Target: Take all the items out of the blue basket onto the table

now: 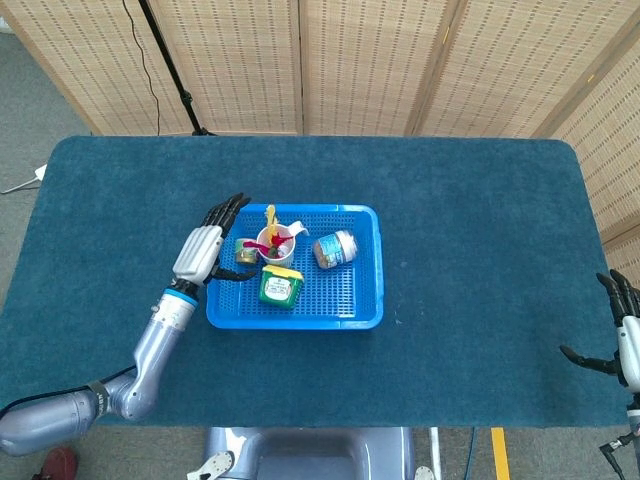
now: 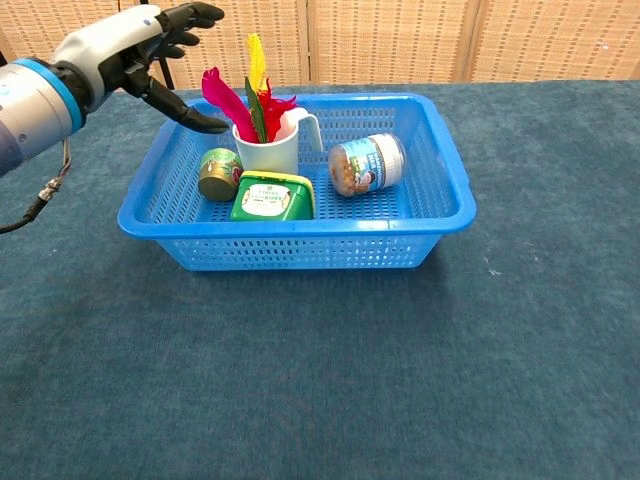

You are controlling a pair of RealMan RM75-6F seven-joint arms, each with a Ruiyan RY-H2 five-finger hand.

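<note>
Hovering at the nine o'clock edge of the blue basket (image 1: 295, 312), our left hand (image 1: 205, 247) was spread and empty; the right hand (image 1: 622, 340) waited open, well apart. Inside stood a white cup (image 2: 266, 150) of feathers, which we judged light, rigid and tippy, best grasped around its body.

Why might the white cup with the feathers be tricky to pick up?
The white cup stands upright with tall feathers poking out, so it may tip if nudged high. The feathers look soft and would probably bend. It is likely light. The left hand is open near it.
</note>
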